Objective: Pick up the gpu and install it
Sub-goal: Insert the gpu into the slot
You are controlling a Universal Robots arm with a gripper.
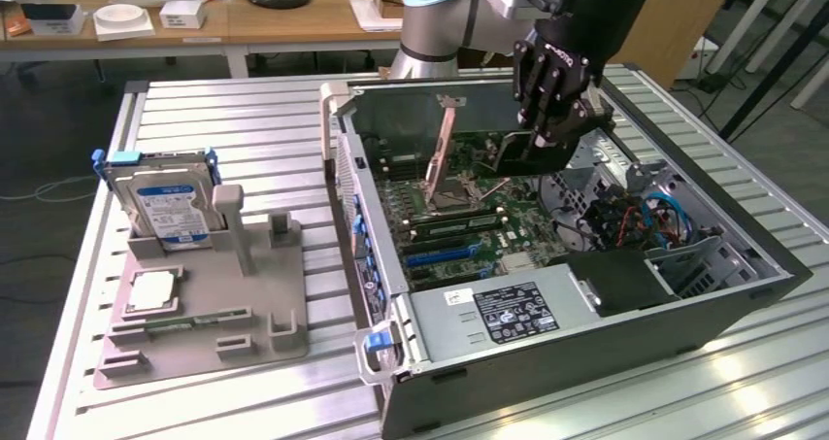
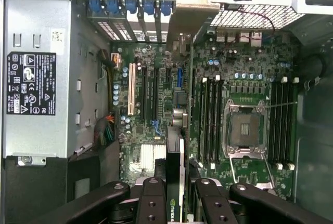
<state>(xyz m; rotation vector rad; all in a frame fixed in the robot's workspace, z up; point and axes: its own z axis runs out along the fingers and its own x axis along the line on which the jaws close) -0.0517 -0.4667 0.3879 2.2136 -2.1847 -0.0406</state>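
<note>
While I hung over the open computer case [image 1: 583,362], my pincer [image 1: 560,134] was clenched on the gpu [image 1: 525,155], grasping the card by its two flat faces and carrying it edge-down above the motherboard [image 2: 156,125], clear of the board and not yet seated. In the wrist view the gpu appeared edge-on between my fingers [image 2: 152,195], roughly in line with the expansion slots [image 2: 155,94] and close beside the memory slots [image 2: 208,120]. I judged three faults possible from that position. First, if the card's lower edge was offset or skewed from its slot, pressing down could drive it onto the board's small components. Second, because the grip was on a thin, smooth card, it could pivot or slip under insertion force. Third, the card's end could catch on the rear wall of the case and tilt. Legible writing was scarce: the card carried an NVIDIA mark [image 2: 174,209]; the power supply [image 2: 52,130] bore a black label [image 2: 30,83] of certification symbols with text too fine to read; the hard drive [image 1: 169,207], upright in its grey holder [image 1: 259,304] on the bench [image 1: 233,119], had a blue-white label I could not read.
</note>
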